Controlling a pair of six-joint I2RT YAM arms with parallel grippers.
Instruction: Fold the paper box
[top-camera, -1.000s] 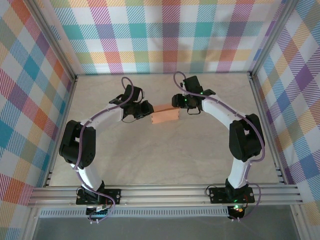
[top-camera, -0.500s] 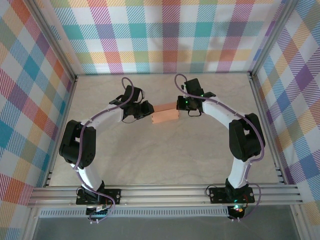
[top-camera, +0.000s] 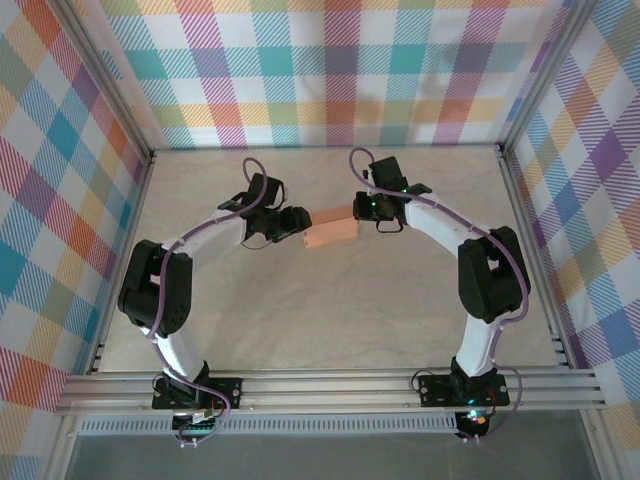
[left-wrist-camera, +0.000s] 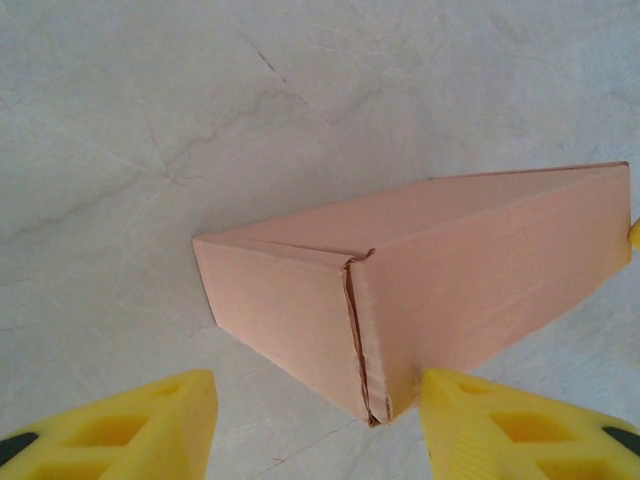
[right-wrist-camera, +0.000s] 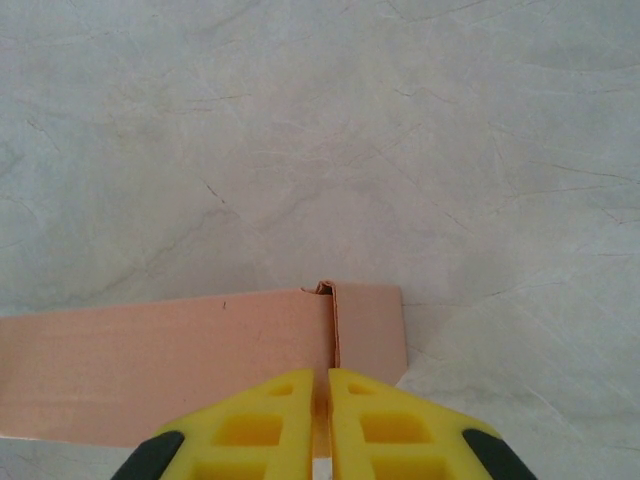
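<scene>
Now the table (top-camera: 330, 310) carries the box (top-camera: 331, 230), folded into a shallow salmon block. It lies past the middle, between the two arms, with its right end turned a little toward the far wall. The left claw (top-camera: 291, 226) stands wide at the box's left end, its yellow fingers (left-wrist-camera: 140, 425) straddling a corner where a seam gapes slightly. The right claw (top-camera: 372, 212) sits at the other end, jaws nearly together, close to the box's edge beside a seam.

White-and-black arms (top-camera: 440, 228), looping purple cables (top-camera: 247, 160), green lights (top-camera: 372, 207), yellow tool fingers (left-wrist-camera: 520, 430) with recessed pockets
</scene>
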